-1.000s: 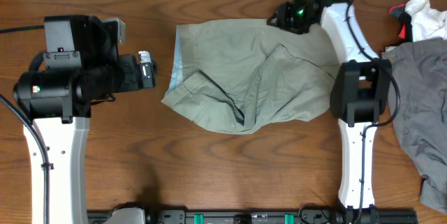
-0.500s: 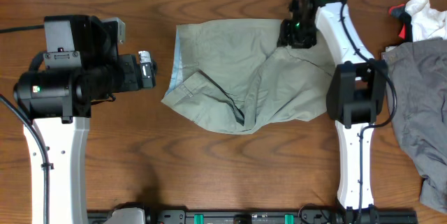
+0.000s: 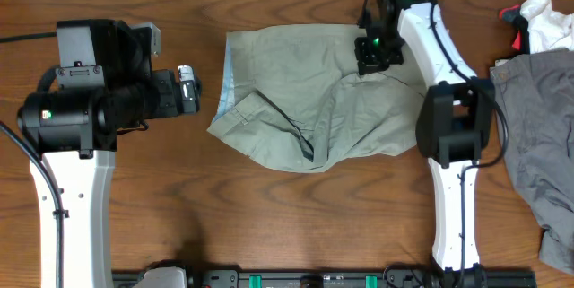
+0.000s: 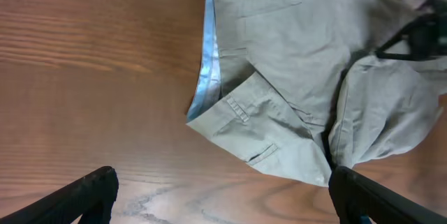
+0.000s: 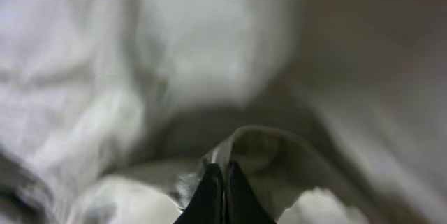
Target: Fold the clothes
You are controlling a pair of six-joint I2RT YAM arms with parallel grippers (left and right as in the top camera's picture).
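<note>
Pale khaki-green cotton shorts (image 3: 305, 100) lie rumpled at upper centre of the overhead frame, one leg flopped over; no clean fold yet, most work left. Right gripper (image 3: 374, 51) pinched tight on a shorts fold (upper right edge). Left gripper (image 3: 187, 91) wide apart, empty. Bare brown wooden table (image 3: 269, 225) gives room below and left; dark grey garment (image 3: 538, 135) crowds the right edge.

The right pincer (image 3: 371, 53) has moved from the far right corner of the shorts (image 3: 287, 82), close to the back edge of the bench (image 3: 269, 216), toward the near side. It now sits on the cloth itself, tips pinched together in a fold. Its arm has swung inward with it.
</note>
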